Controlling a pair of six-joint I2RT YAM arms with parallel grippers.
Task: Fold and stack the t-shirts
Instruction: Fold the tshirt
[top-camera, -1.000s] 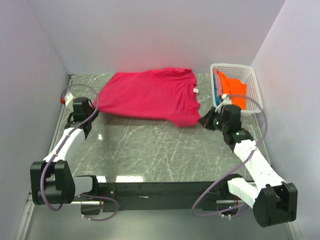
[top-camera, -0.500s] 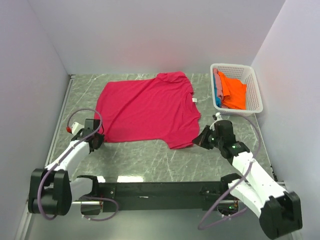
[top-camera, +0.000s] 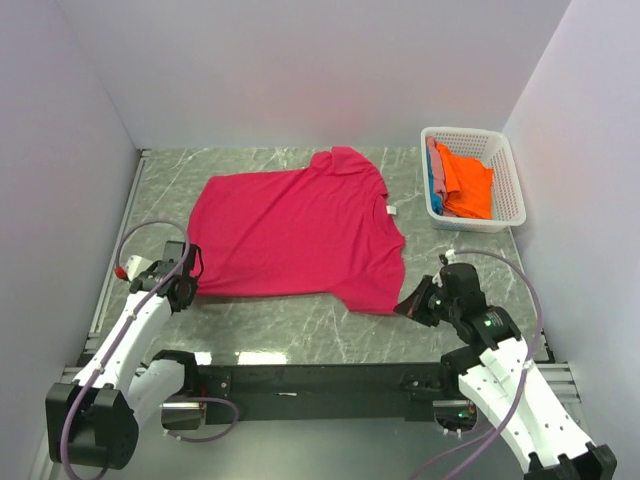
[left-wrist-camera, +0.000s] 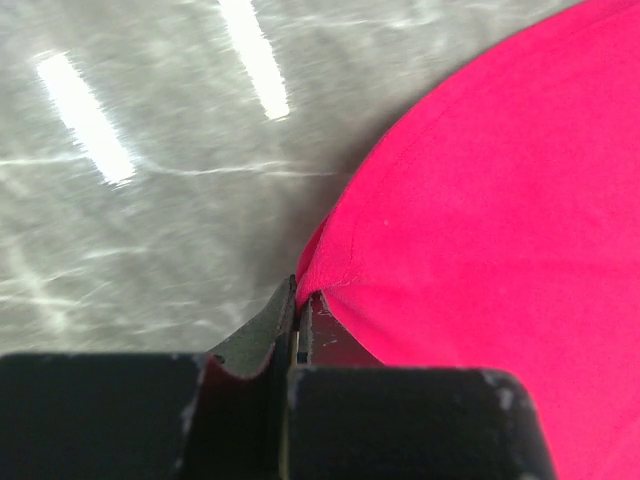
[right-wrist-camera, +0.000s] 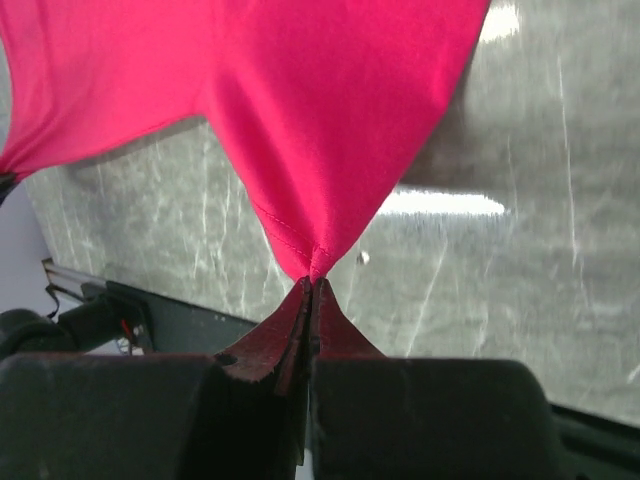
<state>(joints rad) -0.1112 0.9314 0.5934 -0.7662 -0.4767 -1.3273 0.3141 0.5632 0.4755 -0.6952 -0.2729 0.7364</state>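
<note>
A crimson-pink t-shirt (top-camera: 295, 232) is spread out on the marble table, its neck toward the right. My left gripper (top-camera: 186, 287) is shut on the shirt's near-left corner (left-wrist-camera: 312, 283). At the near right, my right gripper (top-camera: 408, 306) is shut on the tip of the shirt's other near corner (right-wrist-camera: 316, 262), which is pulled to a point just above the table. An orange t-shirt (top-camera: 466, 181) and a blue-teal t-shirt (top-camera: 432, 172) lie in the white basket.
The white lattice basket (top-camera: 512, 190) stands at the back right against the wall. White walls close in the table on three sides. The black rail (top-camera: 300, 380) with the arm bases runs along the near edge.
Both grippers have drawn back toward the near edge, dragging the pink shirt with them. The shirt has gone from bunched at the back to spread flatter and closer.
</note>
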